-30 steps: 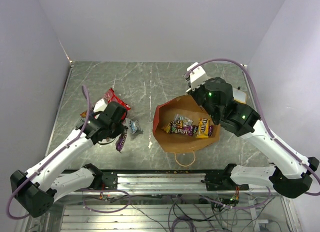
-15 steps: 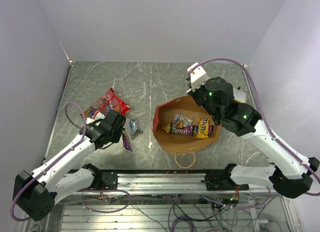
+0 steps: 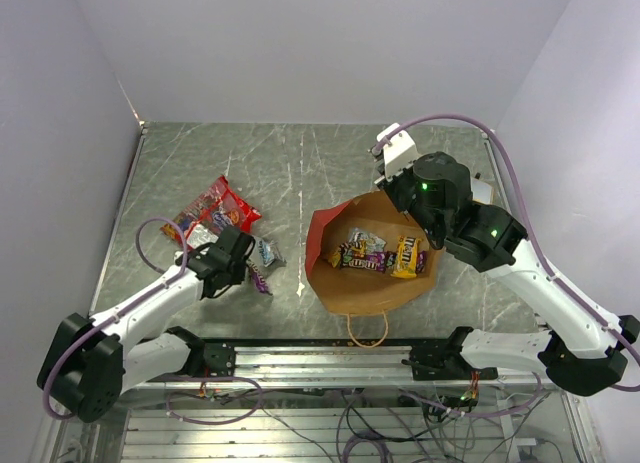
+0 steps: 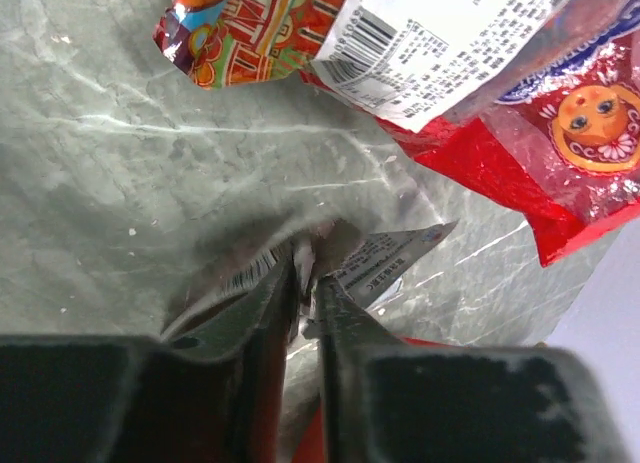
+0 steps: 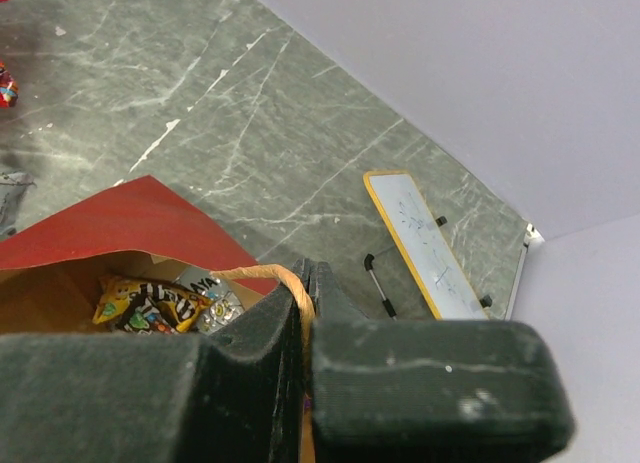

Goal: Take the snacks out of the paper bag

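Your paper bag (image 3: 362, 288) lies open just right of the middle of the table (image 3: 300, 163). Inside it, snacks (image 3: 365, 253) cluster around its middle, among them a yellow packet (image 3: 407, 255). Your right claw (image 5: 303, 283) is clamped on the bag's orange loop handle (image 5: 280, 276) at its 1 o'clock rim. Out on the table at the bag's 9 o'clock lie the red chip bag (image 3: 215, 208), a silver-blue packet (image 3: 267, 251) and a purple wrapper (image 3: 258, 279). Your left claw (image 4: 308, 273) stands nearly closed at a silver wrapper (image 4: 385, 258); you cannot tell whether it grips.
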`<action>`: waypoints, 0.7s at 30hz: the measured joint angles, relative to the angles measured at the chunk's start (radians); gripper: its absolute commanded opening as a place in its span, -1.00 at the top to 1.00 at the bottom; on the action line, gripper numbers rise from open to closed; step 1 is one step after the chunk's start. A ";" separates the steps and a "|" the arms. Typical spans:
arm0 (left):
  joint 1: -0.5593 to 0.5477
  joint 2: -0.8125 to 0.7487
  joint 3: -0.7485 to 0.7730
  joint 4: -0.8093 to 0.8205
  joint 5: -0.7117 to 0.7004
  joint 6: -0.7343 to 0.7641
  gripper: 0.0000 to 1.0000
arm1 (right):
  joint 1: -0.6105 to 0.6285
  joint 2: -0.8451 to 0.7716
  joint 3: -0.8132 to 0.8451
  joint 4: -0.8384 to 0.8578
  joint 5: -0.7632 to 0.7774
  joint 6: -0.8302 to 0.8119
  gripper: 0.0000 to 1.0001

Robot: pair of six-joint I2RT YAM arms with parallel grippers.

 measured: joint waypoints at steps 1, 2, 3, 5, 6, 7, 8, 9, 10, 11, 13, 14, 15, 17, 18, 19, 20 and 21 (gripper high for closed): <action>0.003 0.008 -0.007 0.015 0.004 -0.003 0.05 | 0.000 0.000 0.000 0.000 -0.001 0.000 1.00; 0.005 0.016 -0.014 0.030 0.009 -0.009 -0.09 | 0.000 0.000 0.000 0.000 -0.005 0.000 1.00; 0.007 0.020 -0.020 0.045 0.014 -0.014 -0.21 | 0.000 0.000 0.000 0.000 -0.008 0.000 1.00; 0.009 0.018 -0.026 0.061 0.024 -0.018 -0.39 | 0.000 0.000 0.000 0.000 -0.012 0.000 1.00; 0.010 0.015 -0.026 0.063 0.030 -0.016 -0.43 | 0.000 0.000 0.000 0.000 -0.013 -0.001 1.00; 0.010 0.010 -0.026 0.062 0.037 -0.010 -0.46 | 0.000 0.000 0.000 0.000 -0.013 -0.002 1.00; 0.010 0.001 -0.025 0.057 0.045 -0.005 -0.49 | 0.000 0.000 0.000 0.000 -0.014 -0.002 1.00; 0.010 -0.009 -0.023 0.046 0.053 0.006 -0.53 | 0.000 0.000 0.000 0.000 -0.016 -0.003 1.00; 0.010 -0.024 -0.014 0.025 0.061 0.023 -0.56 | 0.000 0.000 0.000 0.000 -0.020 -0.004 1.00; 0.010 -0.039 -0.005 0.005 0.067 0.039 -0.57 | 0.000 0.000 0.000 0.001 -0.023 -0.007 1.00; 0.010 -0.083 0.024 -0.046 0.077 0.069 -0.63 | 0.000 0.000 -0.004 0.008 -0.028 -0.016 1.00; 0.010 -0.117 0.044 -0.079 0.081 0.086 -0.69 | 0.000 -0.002 -0.009 0.016 -0.031 -0.020 1.00; 0.010 -0.148 0.058 -0.103 0.084 0.095 -0.77 | 0.000 -0.003 -0.014 0.021 -0.034 -0.024 1.00; 0.010 -0.225 0.082 -0.156 0.092 0.108 -0.83 | 0.000 -0.003 -0.014 0.021 -0.043 -0.026 1.00; 0.010 -0.257 0.091 -0.180 0.094 0.111 -0.84 | 0.000 -0.003 -0.014 0.021 -0.048 -0.026 1.00; 0.010 -0.295 0.103 -0.210 0.097 0.113 -0.84 | 0.000 -0.003 -0.014 0.021 -0.053 -0.026 1.00; 0.010 -0.323 0.113 -0.237 0.098 0.114 -0.85 | 0.000 -0.004 -0.014 0.022 -0.058 -0.027 1.00; 0.010 -0.354 0.127 -0.269 0.099 0.117 -0.86 | 0.000 -0.005 -0.015 0.023 -0.062 -0.027 1.00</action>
